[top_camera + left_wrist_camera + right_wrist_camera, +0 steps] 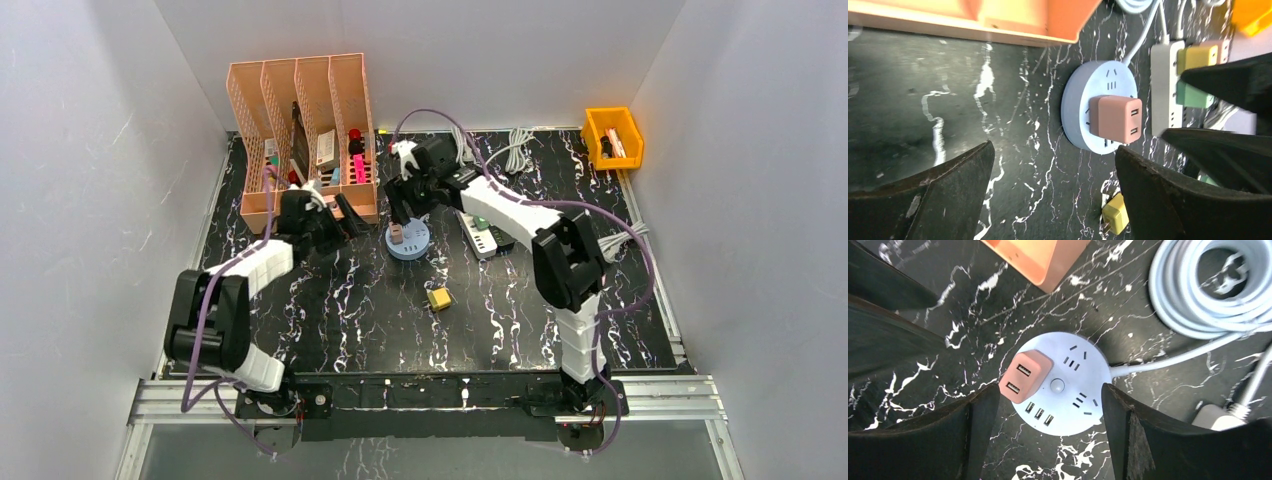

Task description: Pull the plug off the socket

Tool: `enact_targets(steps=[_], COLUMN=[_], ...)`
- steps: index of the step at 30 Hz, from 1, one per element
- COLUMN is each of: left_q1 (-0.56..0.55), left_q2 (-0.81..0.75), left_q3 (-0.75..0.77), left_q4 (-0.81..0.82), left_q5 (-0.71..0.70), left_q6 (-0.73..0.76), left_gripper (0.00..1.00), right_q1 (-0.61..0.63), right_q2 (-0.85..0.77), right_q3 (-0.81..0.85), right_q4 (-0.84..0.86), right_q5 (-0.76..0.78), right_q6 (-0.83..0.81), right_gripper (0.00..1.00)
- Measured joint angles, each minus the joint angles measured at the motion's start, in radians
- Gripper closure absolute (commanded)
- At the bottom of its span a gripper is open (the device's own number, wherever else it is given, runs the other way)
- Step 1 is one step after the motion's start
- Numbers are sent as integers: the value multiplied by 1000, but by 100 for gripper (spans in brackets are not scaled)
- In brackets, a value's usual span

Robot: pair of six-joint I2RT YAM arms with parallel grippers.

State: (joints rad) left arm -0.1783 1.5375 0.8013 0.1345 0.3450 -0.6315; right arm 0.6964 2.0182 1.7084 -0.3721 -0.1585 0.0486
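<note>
The right gripper [1045, 396] is open. Its two fingers [973, 430] stand spread above the round white socket [1069, 414], one on either side. The pink plug [1025, 376] is seated in the socket at the rim. In the right wrist view it lies just beside one fingertip; neither finger visibly touches it. The fingers do not touch the socket.

A white cord runs from the socket to a coiled cable [1208, 290] on the black marbled table [350, 320].

The left gripper [340, 215] is also open and holds nothing. It is positioned just in front of the orange file organizer [300, 130] and faces the socket.

In the left wrist view, a white power strip [1163, 85] lies beyond the socket. It carries a yellow adapter [1200, 55] and a green adapter [1193, 95].

A loose yellow plug [438, 298] lies on the table nearer the arm bases, apart from the socket. An orange bin [612, 137] stands at the far right corner.
</note>
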Motion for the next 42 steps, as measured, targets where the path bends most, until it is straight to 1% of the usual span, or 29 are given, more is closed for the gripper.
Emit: enact_targets(steps=[2, 5, 11, 14, 19, 20, 21, 22, 24, 26, 29, 32, 40, 42], left_q1=[36, 79, 83, 83, 83, 83, 83, 83, 83, 83, 83, 76, 24, 18], left_q2=[-52, -93, -90, -85, -82, -80, -78, -74, -67, -58, -39, -21, 31, 49], left_q3=[-42, -55, -53, -53, -53, -53, -53, -53, -53, -53, -53, -53, -53, -53], left_q4=[32, 51, 40, 28, 17, 17, 17, 17, 17, 19, 33, 64, 182, 203], left_q5=[3, 2, 2, 2, 3, 3, 4, 6, 10, 17, 48, 92, 182, 206], left_q6=[-19, -27, -12, -2, 4, 5, 6, 7, 6, 6, 3, -4, -70, -88], left_gripper=[10, 10, 10, 10, 10, 10, 10, 10, 10, 10, 10, 10, 11, 11], right_q1=[12, 30, 58, 68, 75, 75, 76, 76, 79, 78, 74, 62, 38, 37], right_q2=[36, 77, 145, 196, 248, 257, 264, 272, 278, 277, 253, 210, 148, 139], right_q3=[20, 56, 163, 225, 256, 263, 270, 277, 291, 292, 248, 195, 193, 192], right_q4=[-31, -55, -101, -130, -193, -205, -215, -226, -250, -256, -208, -162, -65, -58], right_q5=[6, 19, 34, 52, 90, 98, 105, 107, 131, 121, 95, 33, -167, -192], right_q6=[1, 2, 4, 3, 4, 5, 4, 8, 2, 6, 12, 40, 85, 75], right_gripper=[21, 25, 33, 33, 32, 46, 90, 100, 100, 100, 100, 100, 100, 100])
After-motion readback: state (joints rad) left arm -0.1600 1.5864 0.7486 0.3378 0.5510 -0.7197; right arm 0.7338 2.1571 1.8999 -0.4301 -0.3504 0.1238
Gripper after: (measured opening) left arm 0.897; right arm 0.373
